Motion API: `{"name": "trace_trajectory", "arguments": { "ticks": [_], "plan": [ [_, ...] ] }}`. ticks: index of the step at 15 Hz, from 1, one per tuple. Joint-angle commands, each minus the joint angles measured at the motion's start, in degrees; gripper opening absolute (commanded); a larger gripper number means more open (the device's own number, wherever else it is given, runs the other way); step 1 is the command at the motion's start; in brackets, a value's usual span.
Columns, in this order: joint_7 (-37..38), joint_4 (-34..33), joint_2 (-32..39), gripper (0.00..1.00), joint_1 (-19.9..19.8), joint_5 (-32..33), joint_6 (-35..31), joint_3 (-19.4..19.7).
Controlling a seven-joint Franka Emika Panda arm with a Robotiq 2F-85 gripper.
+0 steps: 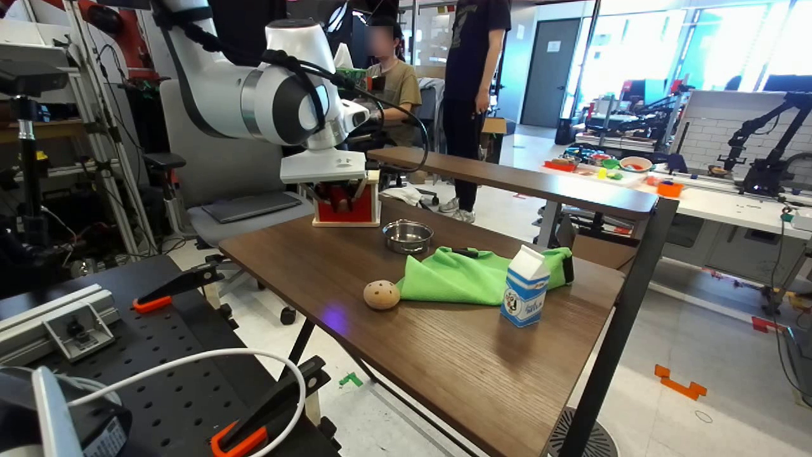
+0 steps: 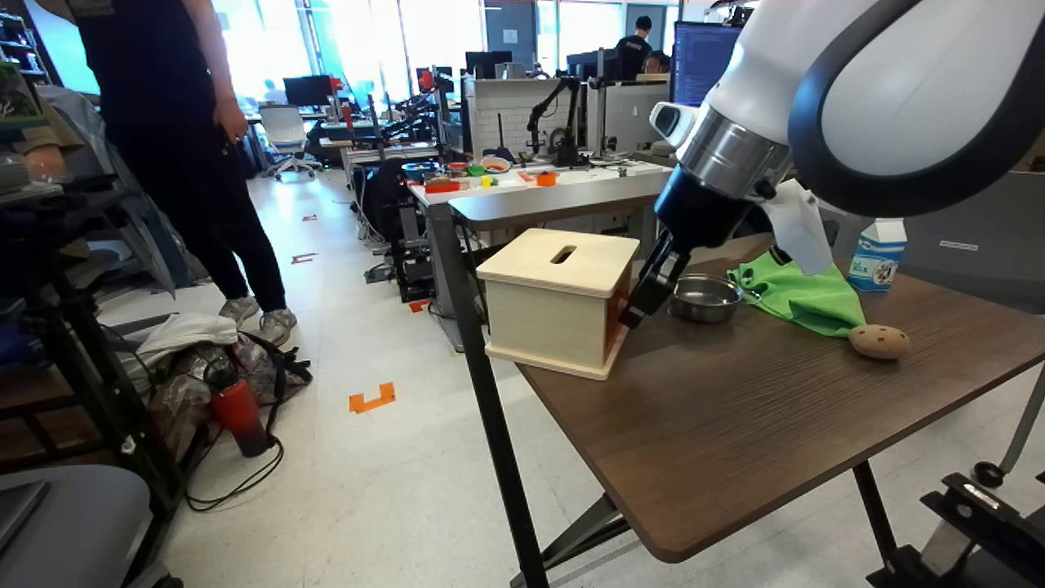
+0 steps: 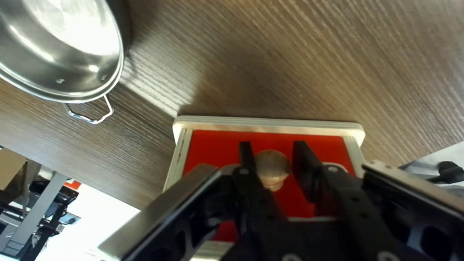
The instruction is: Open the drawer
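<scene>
The knob (image 3: pixel 272 166) of the red drawer (image 3: pixel 214 146), in its wooden box (image 2: pixel 543 318) on the table (image 2: pixel 759 425), is flanked by the fingers (image 3: pixel 247 156) (whether clamped cannot be told); grasping seems in hand, an outward pull being called for next.

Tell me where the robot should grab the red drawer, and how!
Probably by its round wooden knob, coming straight at the red drawer front. The knob's round head sticks out there, and the open gripper straddles it, so pinching its sides should work.
</scene>
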State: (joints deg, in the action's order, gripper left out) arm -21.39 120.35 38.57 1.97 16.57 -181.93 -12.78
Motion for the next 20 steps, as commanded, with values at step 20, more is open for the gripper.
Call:
{"name": "trace_trajectory", "arguments": {
  "ticks": [20],
  "plan": [
    [-9.3,13.1,-5.0,0.07,-17.1,5.8,0.0,-9.5]
  ]
}}
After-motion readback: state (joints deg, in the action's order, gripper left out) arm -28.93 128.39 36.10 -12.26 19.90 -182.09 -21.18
